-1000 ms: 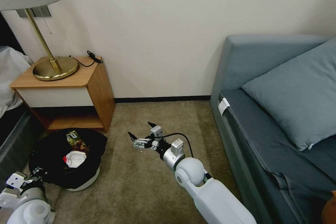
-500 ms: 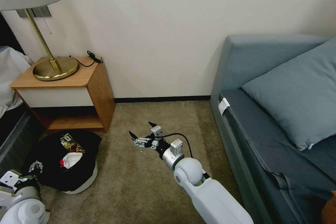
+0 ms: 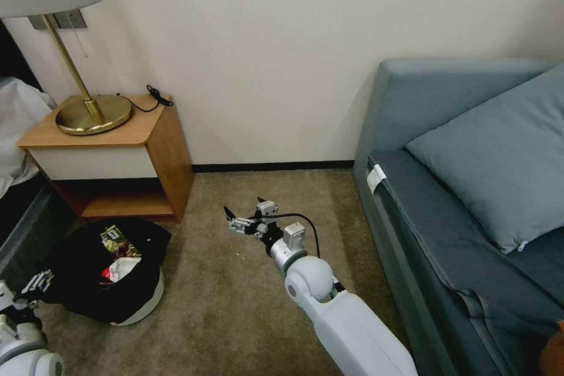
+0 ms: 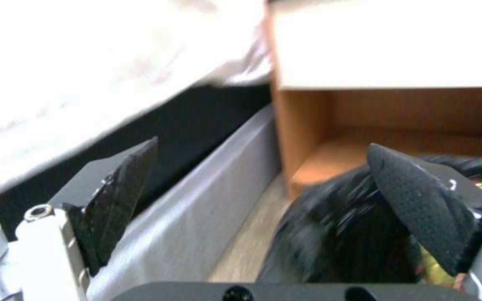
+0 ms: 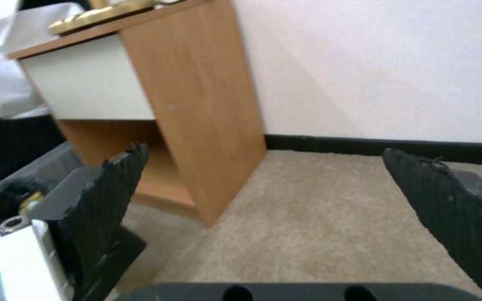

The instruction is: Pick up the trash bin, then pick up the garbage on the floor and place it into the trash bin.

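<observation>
The trash bin (image 3: 147, 304) is a small white round bin that stands on the carpet beside the nightstand. Its black bag liner (image 3: 76, 273) spreads over the rim. Garbage lies inside it: a dark snack wrapper (image 3: 115, 239) and a red-and-white wrapper (image 3: 121, 267). My left gripper (image 3: 35, 282) is low at the bin's left edge and open. In the left wrist view (image 4: 263, 145) the black liner (image 4: 341, 238) sits by one finger, with nothing clamped. My right gripper (image 3: 243, 207) hovers open over the bare carpet to the right of the bin, and its open fingers hold nothing (image 5: 263, 151).
A wooden nightstand (image 3: 167, 153) with a brass lamp (image 3: 93, 113) stands against the wall behind the bin. A bed (image 3: 17, 111) is at the left. A blue-grey sofa (image 3: 411, 200) with a cushion (image 3: 499, 158) lines the right side. Open carpet (image 3: 282, 194) lies between them.
My left arm has drawn back to the left and higher. The bin's liner has shifted slightly left with it. My right gripper has moved a little forward.
</observation>
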You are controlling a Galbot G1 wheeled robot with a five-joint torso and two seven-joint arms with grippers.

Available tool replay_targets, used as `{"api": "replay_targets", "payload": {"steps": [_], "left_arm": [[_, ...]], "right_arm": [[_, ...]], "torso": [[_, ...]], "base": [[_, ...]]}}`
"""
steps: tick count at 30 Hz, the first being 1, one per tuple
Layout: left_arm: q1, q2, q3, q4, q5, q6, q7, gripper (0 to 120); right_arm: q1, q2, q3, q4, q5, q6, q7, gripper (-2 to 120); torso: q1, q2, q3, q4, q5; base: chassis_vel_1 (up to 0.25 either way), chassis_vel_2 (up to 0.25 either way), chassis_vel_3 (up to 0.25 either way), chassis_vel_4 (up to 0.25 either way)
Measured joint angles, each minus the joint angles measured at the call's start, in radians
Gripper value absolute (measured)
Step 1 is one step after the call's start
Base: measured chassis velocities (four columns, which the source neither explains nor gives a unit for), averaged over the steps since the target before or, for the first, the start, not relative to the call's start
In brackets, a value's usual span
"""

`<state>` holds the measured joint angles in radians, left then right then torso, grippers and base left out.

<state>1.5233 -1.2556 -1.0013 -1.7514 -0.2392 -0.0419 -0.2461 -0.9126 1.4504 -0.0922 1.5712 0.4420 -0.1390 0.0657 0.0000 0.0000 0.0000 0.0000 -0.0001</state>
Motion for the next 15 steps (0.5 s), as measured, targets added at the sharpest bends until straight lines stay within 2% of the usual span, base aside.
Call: {"api": "replay_targets", "payload": {"steps": [1, 3, 4, 6, 7, 9, 13, 15], "left_arm": [[0.000, 0.000, 0.000, 0.000, 0.000, 0.000, 0.000, 100], [-0.003, 0.040, 0.022, -0.012, 0.037, 0.002, 0.024, 100], [-0.003, 0.040, 0.022, -0.012, 0.037, 0.002, 0.024, 100], [-0.008, 0.086, 0.052, -0.028, 0.055, 0.030, 0.045, 100], [-0.008, 0.086, 0.052, -0.028, 0.055, 0.030, 0.045, 100], [-0.011, 0.113, 0.085, -0.045, 0.065, 0.060, 0.058, 100], [-0.020, 0.121, 0.122, -0.060, 0.071, 0.091, 0.059, 100], [-0.037, 0.121, 0.166, -0.075, 0.087, 0.117, 0.052, 100]], "right_arm": [[0.000, 0.000, 0.000, 0.000, 0.000, 0.000, 0.000, 100], [0.001, 0.004, 0.020, -0.001, 0.008, -0.011, 0.019, 100], [0.001, 0.004, 0.020, -0.001, 0.008, -0.011, 0.019, 100], [-0.001, 0.005, 0.046, -0.006, 0.010, -0.021, 0.039, 100], [-0.001, 0.005, 0.046, -0.006, 0.010, -0.021, 0.039, 100], [-0.007, 0.002, 0.069, -0.012, -0.001, -0.027, 0.051, 100], [-0.011, 0.001, 0.086, -0.016, -0.009, -0.034, 0.063, 100], [-0.014, -0.002, 0.103, -0.020, -0.019, -0.043, 0.075, 100]], "torso": [[0.000, 0.000, 0.000, 0.0000, 0.0000], [0.000, 0.000, 0.000, -0.0002, 0.0001], [0.000, 0.000, 0.000, -0.0002, 0.0001], [0.000, 0.000, 0.000, -0.0002, 0.0002], [0.000, 0.000, 0.000, -0.0002, 0.0002], [0.000, 0.000, 0.000, -0.0001, 0.0002], [0.000, 0.000, 0.000, -0.0001, 0.0002], [0.000, 0.000, 0.000, -0.0001, 0.0003]], "base": [[0.000, 0.000, 0.000, 0.000], [0.000, 0.000, 0.000, 0.000], [0.000, 0.000, 0.000, 0.000], [0.000, 0.000, 0.000, 0.000], [0.000, 0.000, 0.000, 0.000], [0.000, 0.000, 0.000, 0.000], [0.000, 0.000, 0.000, 0.000], [0.000, 0.000, 0.000, 0.000]]}}
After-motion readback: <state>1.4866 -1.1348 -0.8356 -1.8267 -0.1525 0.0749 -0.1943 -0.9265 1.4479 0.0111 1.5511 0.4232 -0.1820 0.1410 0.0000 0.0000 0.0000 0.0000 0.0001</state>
